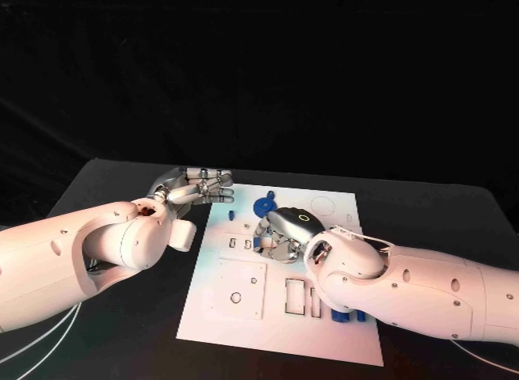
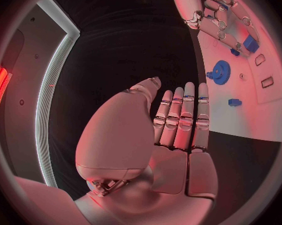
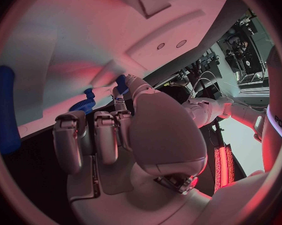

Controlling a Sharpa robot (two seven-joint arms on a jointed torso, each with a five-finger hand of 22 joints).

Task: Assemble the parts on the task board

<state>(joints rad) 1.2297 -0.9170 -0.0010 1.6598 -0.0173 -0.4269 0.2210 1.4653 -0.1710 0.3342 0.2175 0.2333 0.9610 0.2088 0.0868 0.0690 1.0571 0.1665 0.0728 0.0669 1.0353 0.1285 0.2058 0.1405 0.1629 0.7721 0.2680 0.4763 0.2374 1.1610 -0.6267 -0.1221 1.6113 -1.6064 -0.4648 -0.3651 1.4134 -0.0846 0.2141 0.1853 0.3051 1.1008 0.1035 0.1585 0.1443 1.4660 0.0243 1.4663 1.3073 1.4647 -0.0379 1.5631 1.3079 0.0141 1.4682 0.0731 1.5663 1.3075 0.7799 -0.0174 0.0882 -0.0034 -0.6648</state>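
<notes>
Head view: the right hand (image 1: pixel 284 236) was poised over the middle of the white task board (image 1: pixel 230 317), fingers curled down at a small blue part (image 3: pixel 121 83), though whether the part was gripped could not be told. The blue gear (image 1: pixel 265 207) lay just beyond that hand, nearer it than the left hand (image 1: pixel 197 187), which was held flat and empty at the board's far left corner. More blue parts (image 1: pixel 346 315) were seated in slots at the board's near right.

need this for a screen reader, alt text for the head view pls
Two white robot arms reach over a white task board on a black table. The right hand is poised over the board's middle near a blue gear, while the left hand sits at its far left corner, holding nothing visible. More blue parts stand near the right arm.
</notes>
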